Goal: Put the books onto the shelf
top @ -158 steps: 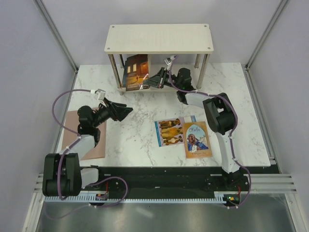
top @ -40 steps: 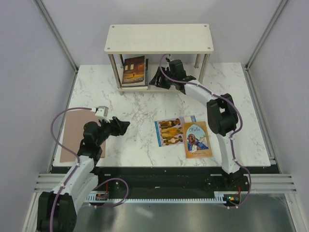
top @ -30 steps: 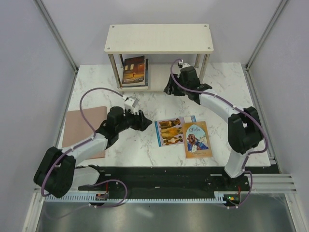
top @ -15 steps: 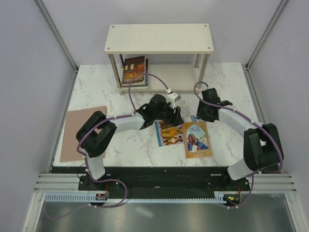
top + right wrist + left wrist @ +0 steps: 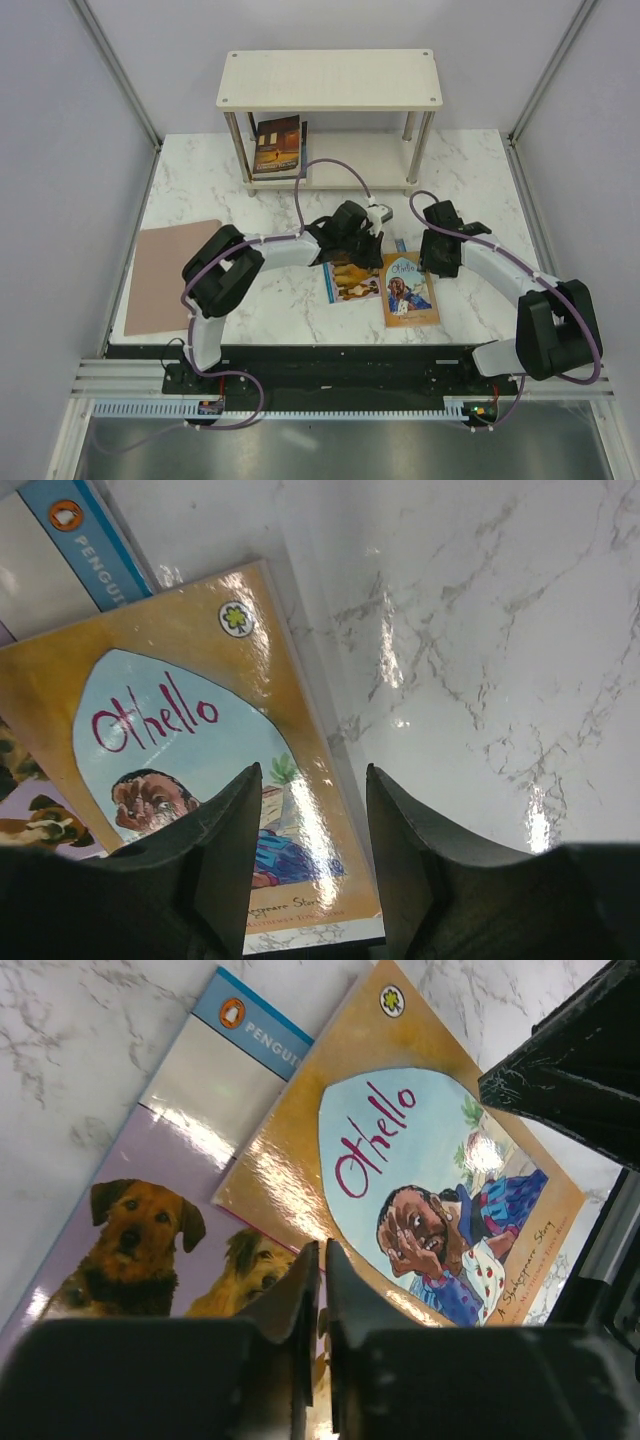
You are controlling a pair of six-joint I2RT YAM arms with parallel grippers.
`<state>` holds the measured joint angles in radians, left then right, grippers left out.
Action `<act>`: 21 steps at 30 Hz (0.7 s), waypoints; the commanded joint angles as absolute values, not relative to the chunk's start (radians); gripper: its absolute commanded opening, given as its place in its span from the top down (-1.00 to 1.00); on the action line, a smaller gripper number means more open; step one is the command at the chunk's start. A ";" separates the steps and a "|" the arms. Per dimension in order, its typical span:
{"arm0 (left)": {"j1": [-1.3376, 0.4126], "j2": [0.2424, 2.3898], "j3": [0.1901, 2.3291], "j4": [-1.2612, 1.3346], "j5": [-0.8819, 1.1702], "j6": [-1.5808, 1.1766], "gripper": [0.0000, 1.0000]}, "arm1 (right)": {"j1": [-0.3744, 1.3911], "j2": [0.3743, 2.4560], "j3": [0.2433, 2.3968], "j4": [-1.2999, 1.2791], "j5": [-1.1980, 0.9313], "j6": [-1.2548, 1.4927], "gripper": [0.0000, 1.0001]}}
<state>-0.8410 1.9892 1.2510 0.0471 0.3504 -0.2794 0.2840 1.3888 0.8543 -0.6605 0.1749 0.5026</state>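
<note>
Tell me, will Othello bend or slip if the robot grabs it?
Othello looks thin, so it would probably flop if lifted by one edge. Its glossy cover shows glare, so it may slide on the smooth table.

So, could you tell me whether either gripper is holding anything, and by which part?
Nothing seems held: the left gripper is shut with nothing visible between its jaws above the dog book; the right gripper hangs open over Othello.

left end effector (image 5: pixel 322 1260) closed nearly tight, right end effector (image 5: pixel 312 780) parted, both angled downward
</note>
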 commanded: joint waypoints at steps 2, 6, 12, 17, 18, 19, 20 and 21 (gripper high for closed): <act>-0.888 2.019 1.324 -0.039 0.341 -0.252 0.96 | 0.285 1.381 0.821 -0.696 0.157 0.485 -0.07; -0.903 2.066 1.362 -0.100 0.324 -0.253 0.96 | 0.284 1.407 0.810 -0.681 0.111 0.469 -0.08; -0.902 2.127 1.414 -0.184 0.293 -0.256 0.96 | 0.284 1.440 0.792 -0.635 0.052 0.465 -0.10; -0.902 2.151 1.430 -0.224 0.261 -0.249 0.96 | 0.284 1.482 0.758 -0.569 0.003 0.454 -0.17; -0.902 2.151 1.428 -0.224 0.261 -0.250 0.96 | 0.284 1.485 0.753 -0.560 -0.038 0.451 -0.17; -0.903 2.157 1.428 -0.225 0.261 -0.249 0.96 | 0.284 1.483 0.746 -0.533 -0.058 0.449 -0.17; -0.900 2.158 1.430 -0.225 0.261 -0.250 0.96 | 0.282 1.480 0.738 -0.523 -0.072 0.448 -0.18; -0.902 2.161 1.431 -0.229 0.262 -0.250 0.96 | 0.282 1.476 0.736 -0.515 -0.074 0.452 -0.18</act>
<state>-0.9047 2.1078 1.4231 -0.1482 0.3214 -0.2790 0.2764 1.4548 0.7795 -0.6117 0.0185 0.4568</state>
